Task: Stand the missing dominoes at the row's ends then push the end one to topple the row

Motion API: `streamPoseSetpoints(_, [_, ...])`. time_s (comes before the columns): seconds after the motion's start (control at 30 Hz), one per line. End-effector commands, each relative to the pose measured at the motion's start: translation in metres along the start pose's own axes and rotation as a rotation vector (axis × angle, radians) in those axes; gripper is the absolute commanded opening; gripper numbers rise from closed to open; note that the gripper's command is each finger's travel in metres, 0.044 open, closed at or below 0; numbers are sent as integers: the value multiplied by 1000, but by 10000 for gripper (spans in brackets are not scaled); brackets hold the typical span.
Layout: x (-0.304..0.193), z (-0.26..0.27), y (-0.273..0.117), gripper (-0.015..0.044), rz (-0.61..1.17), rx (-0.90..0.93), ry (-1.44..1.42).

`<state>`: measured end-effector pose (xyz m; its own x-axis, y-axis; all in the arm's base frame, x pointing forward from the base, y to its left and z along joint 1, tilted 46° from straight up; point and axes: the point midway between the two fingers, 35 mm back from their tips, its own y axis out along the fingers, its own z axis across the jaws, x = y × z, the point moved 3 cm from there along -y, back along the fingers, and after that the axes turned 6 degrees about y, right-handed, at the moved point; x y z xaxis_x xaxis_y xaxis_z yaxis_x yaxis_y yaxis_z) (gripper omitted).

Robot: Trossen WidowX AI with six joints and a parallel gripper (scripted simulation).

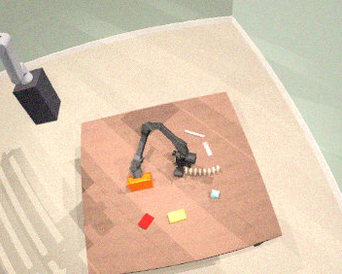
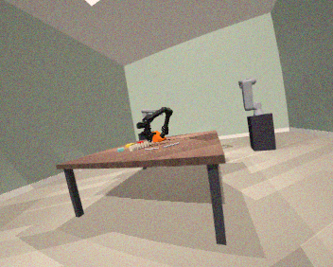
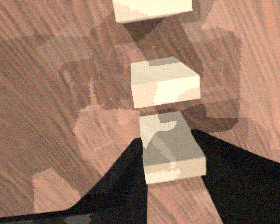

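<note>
My gripper (image 1: 181, 172) (image 3: 166, 141) is shut on a cream domino (image 3: 175, 136), held between the black fingertips in the wrist view. It is at the left end of the row in the top view. A curved row of cream standing dominoes (image 1: 202, 171) (image 2: 139, 146) runs right from there. In the wrist view the nearest row domino (image 3: 166, 89) is just beyond the held one, with a narrow visible gap, and another domino (image 3: 153, 9) is farther up. The held domino's lower end is hidden, so whether it touches the table cannot be told.
On the wooden table (image 1: 117, 243) (image 2: 192, 153) are an orange block (image 1: 140, 183) by the arm's base, a red block (image 1: 146, 222), a yellow block (image 1: 177, 216), a cyan block (image 1: 215, 193) and two white strips, one long (image 1: 194, 133) and one short (image 1: 207, 149), behind the row.
</note>
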<state>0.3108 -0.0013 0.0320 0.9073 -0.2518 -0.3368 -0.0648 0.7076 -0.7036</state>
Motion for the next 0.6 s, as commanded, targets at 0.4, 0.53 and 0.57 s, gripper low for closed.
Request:
streamPoseSetpoints(0.4, [0,1,0,396,-4,4,4])
streamPoseSetpoints(0.53, [0,1,0,440,-4,4,4])
streamPoseSetpoints(0.57, [0,1,-2,440,-5,4,6])
